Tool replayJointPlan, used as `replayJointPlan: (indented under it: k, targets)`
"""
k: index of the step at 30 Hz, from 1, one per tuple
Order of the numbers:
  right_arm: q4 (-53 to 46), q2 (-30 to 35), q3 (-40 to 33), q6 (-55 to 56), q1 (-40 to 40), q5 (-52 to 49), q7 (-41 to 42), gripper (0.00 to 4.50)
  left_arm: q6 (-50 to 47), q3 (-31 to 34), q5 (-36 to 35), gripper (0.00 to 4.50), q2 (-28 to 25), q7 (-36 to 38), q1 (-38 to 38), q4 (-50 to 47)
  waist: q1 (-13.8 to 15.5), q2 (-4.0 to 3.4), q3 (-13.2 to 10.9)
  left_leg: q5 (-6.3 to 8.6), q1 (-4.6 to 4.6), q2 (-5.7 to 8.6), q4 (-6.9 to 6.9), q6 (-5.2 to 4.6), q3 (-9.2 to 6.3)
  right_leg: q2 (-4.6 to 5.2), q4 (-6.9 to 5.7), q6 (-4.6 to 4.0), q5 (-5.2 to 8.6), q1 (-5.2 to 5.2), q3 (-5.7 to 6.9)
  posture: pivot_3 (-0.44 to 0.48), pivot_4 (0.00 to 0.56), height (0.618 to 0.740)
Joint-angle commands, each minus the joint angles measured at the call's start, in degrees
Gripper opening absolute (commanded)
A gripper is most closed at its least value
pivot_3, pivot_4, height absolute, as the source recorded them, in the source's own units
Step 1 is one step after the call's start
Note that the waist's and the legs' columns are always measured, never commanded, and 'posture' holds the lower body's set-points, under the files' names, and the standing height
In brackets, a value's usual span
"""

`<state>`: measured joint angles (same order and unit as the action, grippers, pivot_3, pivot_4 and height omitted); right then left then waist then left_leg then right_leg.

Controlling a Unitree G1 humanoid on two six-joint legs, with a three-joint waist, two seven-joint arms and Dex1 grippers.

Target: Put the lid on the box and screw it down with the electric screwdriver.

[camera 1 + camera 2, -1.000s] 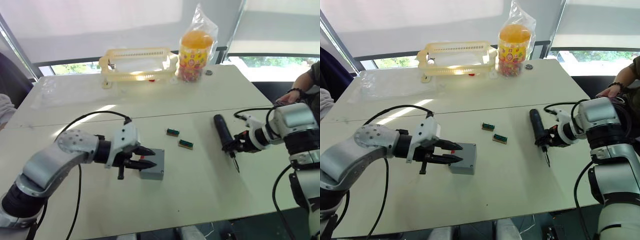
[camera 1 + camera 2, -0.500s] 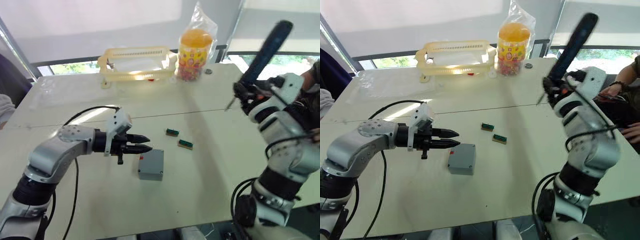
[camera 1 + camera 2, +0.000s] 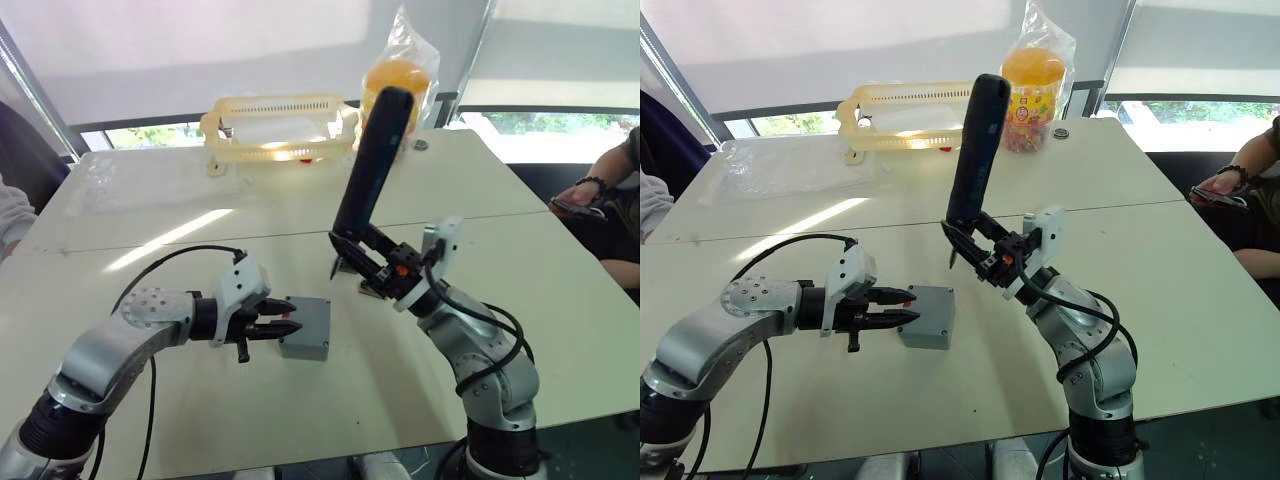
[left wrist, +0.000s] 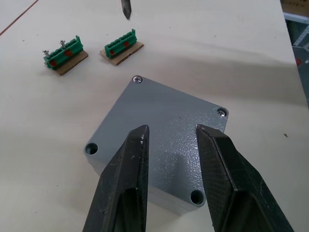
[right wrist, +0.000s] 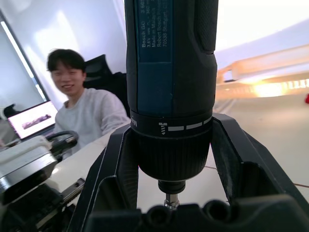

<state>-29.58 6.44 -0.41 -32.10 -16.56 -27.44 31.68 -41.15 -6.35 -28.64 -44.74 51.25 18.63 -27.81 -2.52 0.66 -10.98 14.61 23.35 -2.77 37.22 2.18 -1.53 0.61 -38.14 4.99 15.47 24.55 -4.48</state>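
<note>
1. Grey-blue plastic, the box [image 3: 305, 329] sits on the pale worktop [image 3: 150, 215] with the lid [image 4: 159, 133] already on top; the left wrist view shows screws in two of the lid's corners and empty holes in the other two, which the head views are too far off to reveal.
2. The left pincer [image 3: 280, 327] hovers at the box's left edge, its fingers [image 4: 123, 186] slightly spread with a gap between them, holding nothing; from the wrist they reach over the lid.
3. The right pincer [image 3: 975, 255] is clamped on the electric screwdriver [image 3: 973, 150], which stands nearly upright, bit downward, above the worktop just behind and to the right of the box; the right wrist view shows the tool's collar wedged between both fingers.
4. Two small green blocks [image 4: 63, 53] lie beyond the box; the bit's tip hangs above them in the left wrist view.
5. A yellow basket [image 3: 275, 125] and a bagged orange jar [image 3: 1032, 90] stand at the far edge; the right wrist view also catches a seated person [image 5: 89, 113] in white.
</note>
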Motion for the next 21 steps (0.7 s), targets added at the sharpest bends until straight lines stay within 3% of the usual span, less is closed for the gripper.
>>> replayJointPlan:
  k: [1,9,21]
  targets:
    - [-1.05,1.15,1.38,3.02,0.53,-1.37,1.83,1.76,2.54,-0.71,2.05,1.52,0.74,-0.74,-0.55,-0.02,0.02,0.0,0.0,0.0,0.0,0.0,0.0,0.0,0.0,0.0,0.0,0.0,0.0,0.0,0.0,0.0,0.15,0.74]
    - [1.56,2.72,3.53,6.95,1.99,0.64,1.8,1.76,5.99,-4.54,5.77,1.52,2.79,0.13,-0.72,3.36,0.04,0.01,0.01,0.0,0.0,0.0,0.02,0.0,0.0,0.0,0.0,0.0,0.0,-0.01,0.0,0.0,0.15,0.74]
    - [5.21,3.14,4.64,11.74,1.57,3.07,0.74,1.76,6.6,-5.34,6.97,1.52,3.27,0.09,-1.07,3.68,0.05,0.02,0.02,0.0,-0.03,0.0,0.03,0.0,0.0,0.0,-0.01,0.0,0.0,-0.04,0.0,0.0,0.15,0.74]
